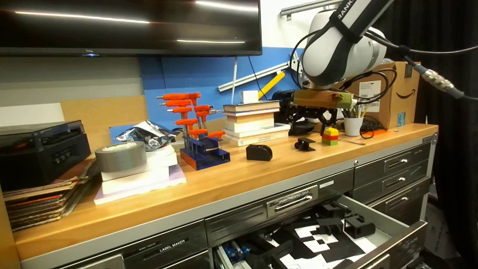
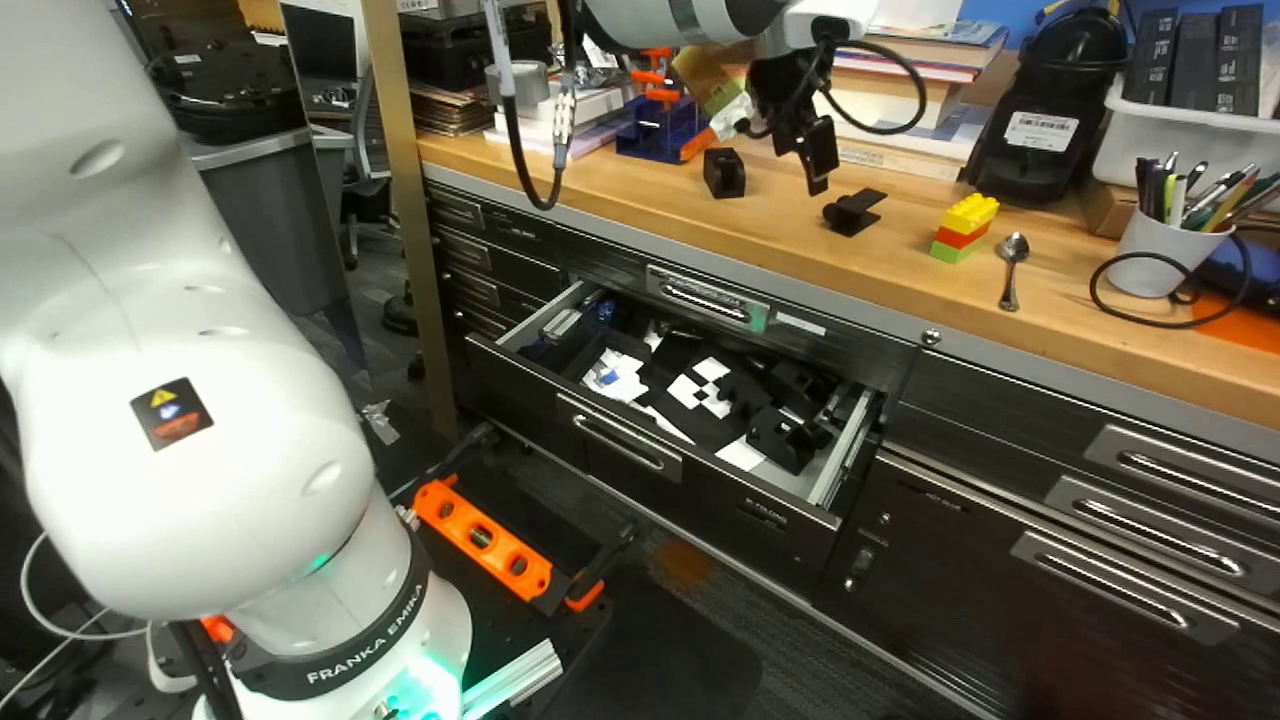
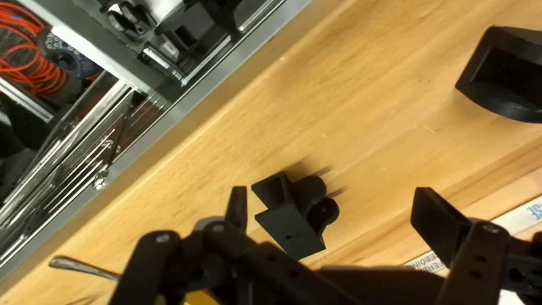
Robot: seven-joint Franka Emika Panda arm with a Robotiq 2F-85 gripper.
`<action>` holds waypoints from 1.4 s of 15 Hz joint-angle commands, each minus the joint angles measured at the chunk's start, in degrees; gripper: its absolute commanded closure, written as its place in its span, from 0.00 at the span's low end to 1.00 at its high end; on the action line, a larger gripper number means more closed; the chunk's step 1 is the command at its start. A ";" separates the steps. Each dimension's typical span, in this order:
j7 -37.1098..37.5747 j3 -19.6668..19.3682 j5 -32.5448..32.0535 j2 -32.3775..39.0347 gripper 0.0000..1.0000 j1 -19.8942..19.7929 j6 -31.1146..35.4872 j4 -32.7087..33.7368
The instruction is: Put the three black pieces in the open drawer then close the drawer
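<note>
hovering claw: jaws spread wide, nothing held, probably lined up for a grab
bracket piece: just below on the bench, likely next up
rounded piece: same bench, set apart, guessing so there's room to grab
drawer: pulled out, presumably ready for drops; black bits and a checkered sheet inside
third piece: can't tell, maybe one of those bits
pen cup: stuffed with pens, not part of this job imo

"FRANKA EMIKA" on robot base; "LABEL MAKER" on drawer front; "TCL" on television; smile logo on carton.
</note>
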 commanded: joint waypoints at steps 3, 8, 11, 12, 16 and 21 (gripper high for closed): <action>-10.79 -3.58 -6.71 8.71 0.00 1.11 -12.87 14.79; -26.17 -5.61 -1.08 17.90 0.00 0.74 -13.00 24.08; -35.09 -4.90 6.60 23.02 0.00 -0.62 -15.24 29.57; -37.72 -4.37 9.47 24.08 0.00 -1.16 -16.68 30.87; -41.69 -4.65 14.53 25.73 0.00 -1.52 -21.86 34.46; -39.84 -5.86 14.97 25.44 0.00 -1.23 -28.90 35.98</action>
